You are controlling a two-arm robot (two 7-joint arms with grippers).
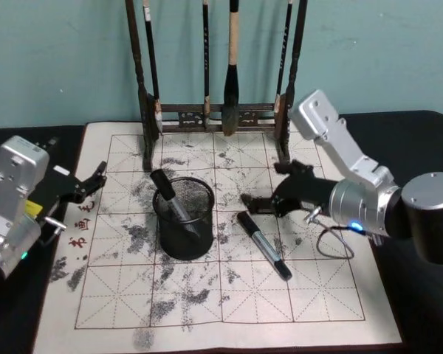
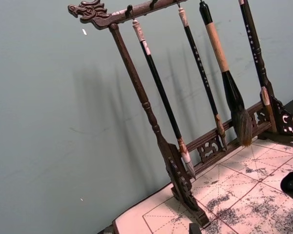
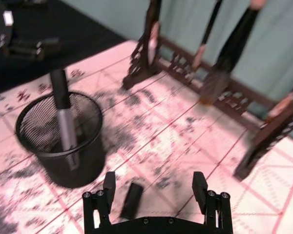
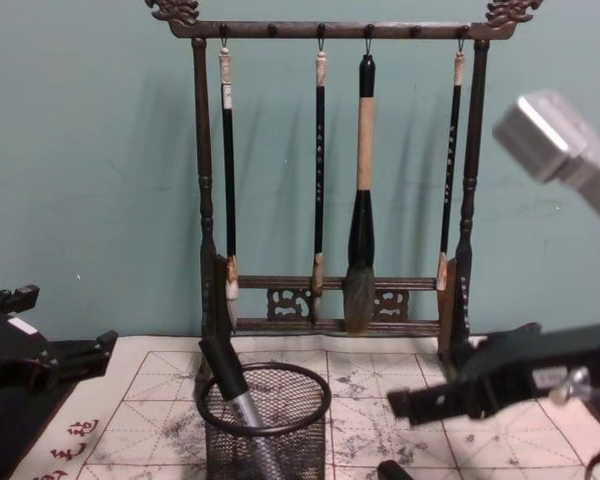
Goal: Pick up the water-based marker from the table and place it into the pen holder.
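Note:
A black and silver water-based marker (image 1: 263,245) lies on the calligraphy mat, just right of the pen holder (image 1: 162,236), a black wire-mesh cup. Another marker (image 1: 170,196) stands tilted inside the cup. My right gripper (image 1: 262,200) hovers open over the lying marker's far end. In the right wrist view that marker end (image 3: 132,200) shows between the spread fingers of the right gripper (image 3: 154,187), nearer one of them, with the pen holder (image 3: 27,141) beside. The left gripper (image 1: 90,183) rests open at the mat's left edge, holding nothing.
A tall dark wooden brush rack (image 1: 220,114) with several hanging brushes stands at the mat's far edge, behind the cup. The ink-stained gridded mat (image 1: 229,295) covers the black table (image 1: 421,133). A teal wall is right behind the rack.

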